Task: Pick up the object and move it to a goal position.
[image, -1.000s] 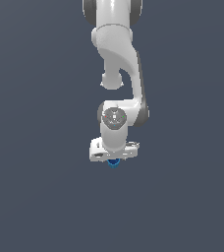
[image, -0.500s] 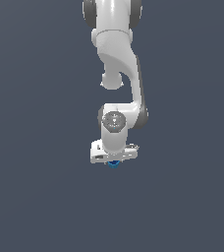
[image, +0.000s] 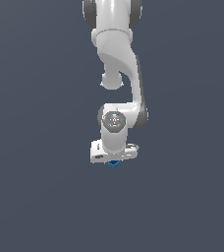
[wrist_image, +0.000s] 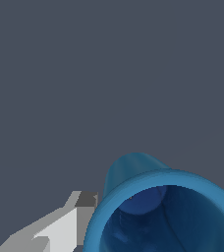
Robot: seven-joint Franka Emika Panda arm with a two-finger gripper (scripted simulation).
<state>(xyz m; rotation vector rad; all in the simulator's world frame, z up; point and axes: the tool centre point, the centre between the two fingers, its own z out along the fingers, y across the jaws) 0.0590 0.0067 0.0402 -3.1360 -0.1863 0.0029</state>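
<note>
The object is a small bright blue cup (image: 114, 164) with a darker hollow top. In the exterior view it shows just under the white hand, mostly hidden by it. My gripper (image: 114, 161) points down and is shut on the cup, holding it in the air. In the wrist view the cup (wrist_image: 129, 170) fills the near corner, its open mouth toward the camera. One light grey finger (wrist_image: 60, 231) lies against its side. The other finger is almost wholly hidden behind the cup.
The white arm (image: 119, 59) hangs down from the exterior view's top. Around it there is only a plain dark grey ground (image: 35, 197). No goal marker shows in either view.
The hand with the cup has sunk very slightly. The grip on the cup looks the same.
</note>
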